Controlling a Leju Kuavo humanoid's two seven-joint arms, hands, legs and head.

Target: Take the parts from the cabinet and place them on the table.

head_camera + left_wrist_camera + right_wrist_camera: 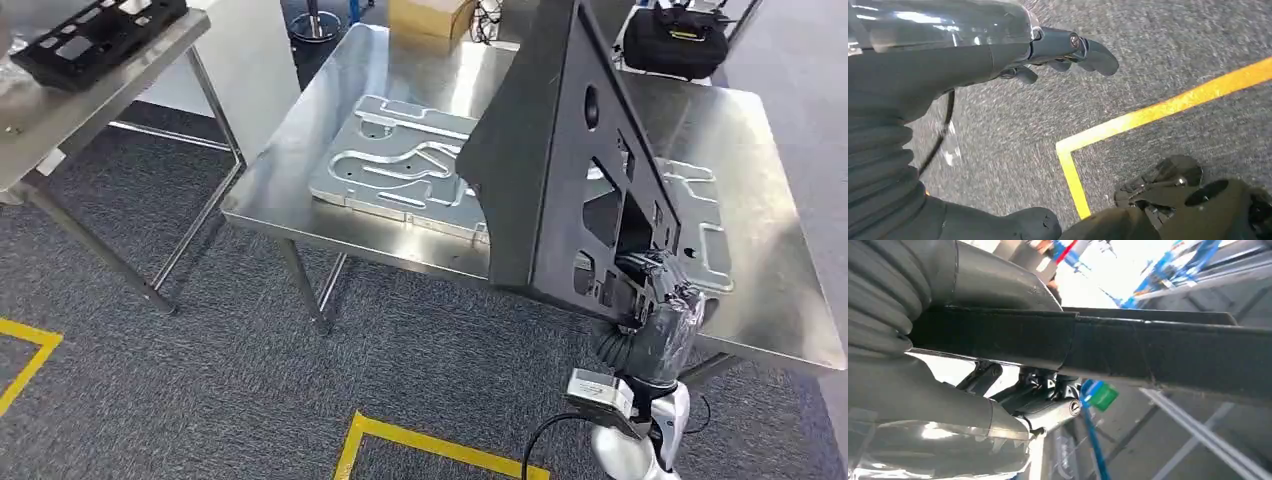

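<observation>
A large black plastic panel (560, 150) stands nearly upright over the near edge of the steel table (770, 310), its lower corner gripped by my right hand (650, 295). In the right wrist view the panel's edge (1148, 352) runs across the picture, clamped between my right hand's (998, 405) thumb and fingers. A silver stamped metal plate (400, 165) lies flat on the table behind the panel. My left hand (973, 55) hangs over the grey carpet, its fingers (1088, 50) spread and holding nothing.
A second steel table (70, 110) at the left carries a black part (95, 30). A cardboard box (430, 15) and a black bag (685, 40) sit beyond the main table. Yellow tape (440, 445) marks the carpet near me.
</observation>
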